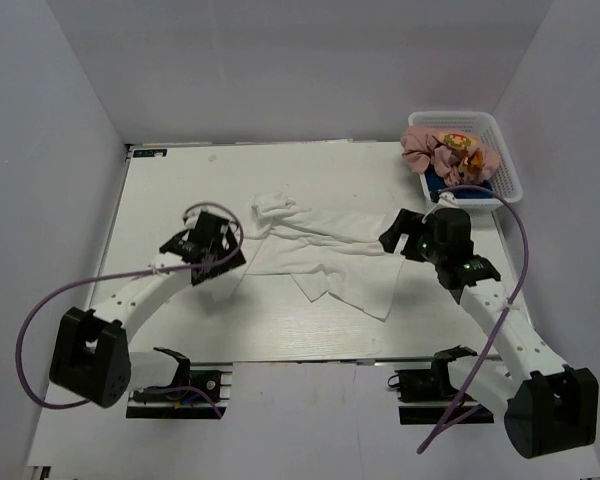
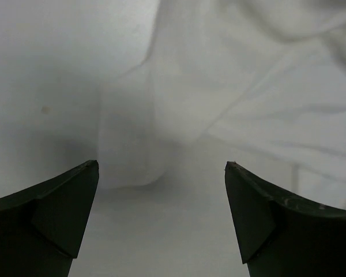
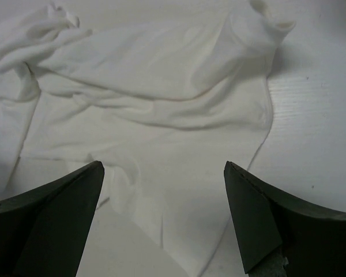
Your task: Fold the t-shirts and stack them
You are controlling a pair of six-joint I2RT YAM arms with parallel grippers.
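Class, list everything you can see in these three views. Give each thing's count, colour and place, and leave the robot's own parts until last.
white t-shirt: one, white, lying crumpled in the middle of the table between the two arms
pink t-shirt: one, dusty pink with a yellow-orange print, bunched in the basket
navy t-shirt: one, navy blue, in the basket under the pink one, mostly hidden
basket: one, white, far right corner of the table
table: one, white
cables: two, purple, one looping along each arm
left pincer: one, dark fingers, open over the white t-shirt's left edge
right pincer: one, dark fingers, open over its right side
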